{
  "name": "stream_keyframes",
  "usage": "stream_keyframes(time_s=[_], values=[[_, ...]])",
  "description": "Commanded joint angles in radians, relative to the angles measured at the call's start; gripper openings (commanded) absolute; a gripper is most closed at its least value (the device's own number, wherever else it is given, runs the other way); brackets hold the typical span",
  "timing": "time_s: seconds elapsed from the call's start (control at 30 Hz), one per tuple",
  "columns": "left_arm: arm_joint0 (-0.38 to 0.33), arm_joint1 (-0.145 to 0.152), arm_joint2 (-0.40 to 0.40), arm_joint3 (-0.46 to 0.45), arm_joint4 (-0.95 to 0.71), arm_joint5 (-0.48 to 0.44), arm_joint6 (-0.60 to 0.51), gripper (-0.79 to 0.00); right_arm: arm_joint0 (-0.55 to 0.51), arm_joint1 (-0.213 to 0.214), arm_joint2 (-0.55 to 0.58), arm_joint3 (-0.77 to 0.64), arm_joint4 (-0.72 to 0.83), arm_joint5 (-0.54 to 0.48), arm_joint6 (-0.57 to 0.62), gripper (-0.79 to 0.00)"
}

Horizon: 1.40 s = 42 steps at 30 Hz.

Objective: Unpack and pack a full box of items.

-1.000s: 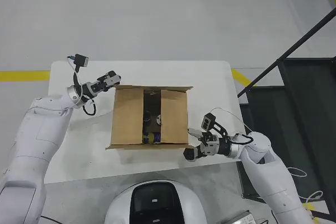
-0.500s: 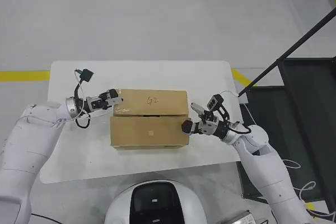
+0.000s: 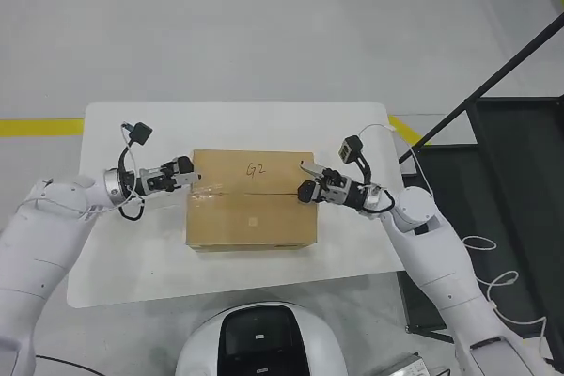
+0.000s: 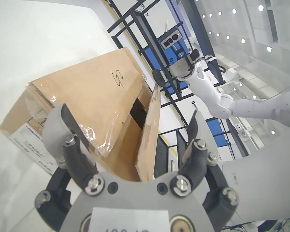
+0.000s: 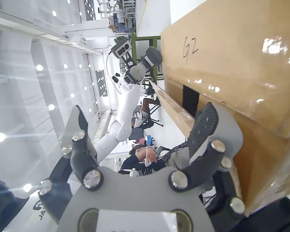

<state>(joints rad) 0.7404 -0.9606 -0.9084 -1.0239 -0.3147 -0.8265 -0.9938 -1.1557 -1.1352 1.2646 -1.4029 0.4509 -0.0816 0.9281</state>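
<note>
Now box (image 3: 252,199) sits between left jaws, right jaws, both spread.

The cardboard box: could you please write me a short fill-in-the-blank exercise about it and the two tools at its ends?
1. The cardboard box rests on a table whose colour is ____.
2. The left tool and the right tool are at opposite ends of the box, and both are ____.
3. The handwritten mark is on the top flap that lies ____ from the robot.

Missing words: white; open; farther.
</note>
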Motion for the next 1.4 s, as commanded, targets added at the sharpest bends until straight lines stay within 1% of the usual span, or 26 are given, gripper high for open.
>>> stream_keyframes(time_s=[0.0, 0.1, 0.2, 0.43, 0.53, 0.7, 0.8, 1.23, 1.3, 1.33, 1.37], values=[[0.005, 0.012, -0.004, -0.007, -0.021, -0.007, 0.007, 0.0, 0.03, -0.001, -0.015, 0.032, -0.018, 0.015, 0.014, 0.0], [0.021, 0.029, -0.02, -0.023, -0.073, -0.018, 0.018, 0.0, 0.056, -0.004, -0.037, 0.058, -0.044, 0.008, 0.032, 0.0], [0.038, 0.047, -0.045, -0.036, -0.083, -0.027, 0.027, 0.0, 0.076, -0.007, -0.055, 0.077, -0.065, -0.006, 0.031, 0.0], [0.118, 0.085, -0.12, -0.105, -0.151, -0.038, 0.038, 0.0, 0.108, -0.011, -0.087, 0.115, -0.119, 0.001, 0.006, 0.0], [0.156, 0.096, -0.159, -0.131, -0.156, -0.021, 0.062, 0.0, 0.116, -0.011, -0.101, 0.12, -0.161, 0.007, -0.002, 0.0], [0.221, 0.111, -0.216, -0.203, -0.127, 0.008, 0.108, 0.0, 0.111, -0.01, -0.095, 0.1, -0.154, 0.005, -0.007, 0.0], [0.248, 0.116, -0.237, -0.248, -0.103, 0.03, 0.135, 0.0, 0.11, -0.009, -0.092, 0.096, -0.152, 0.006, -0.006, 0.0], [0.25, 0.115, -0.236, -0.254, -0.104, 0.033, 0.139, 0.0, 0.11, -0.009, -0.092, 0.096, -0.152, 0.006, -0.006, 0.0], [0.262, 0.115, -0.244, -0.289, -0.108, 0.051, 0.165, 0.0, 0.11, -0.009, -0.092, 0.096, -0.152, 0.006, -0.006, 0.0], [0.274, 0.116, -0.259, -0.298, -0.102, 0.061, 0.204, 0.0, 0.11, -0.009, -0.092, 0.096, -0.152, 0.006, -0.006, 0.0], [0.291, 0.116, -0.277, -0.31, -0.084, 0.079, 0.266, 0.0, 0.11, -0.009, -0.092, 0.096, -0.152, 0.006, -0.006, 0.0]])
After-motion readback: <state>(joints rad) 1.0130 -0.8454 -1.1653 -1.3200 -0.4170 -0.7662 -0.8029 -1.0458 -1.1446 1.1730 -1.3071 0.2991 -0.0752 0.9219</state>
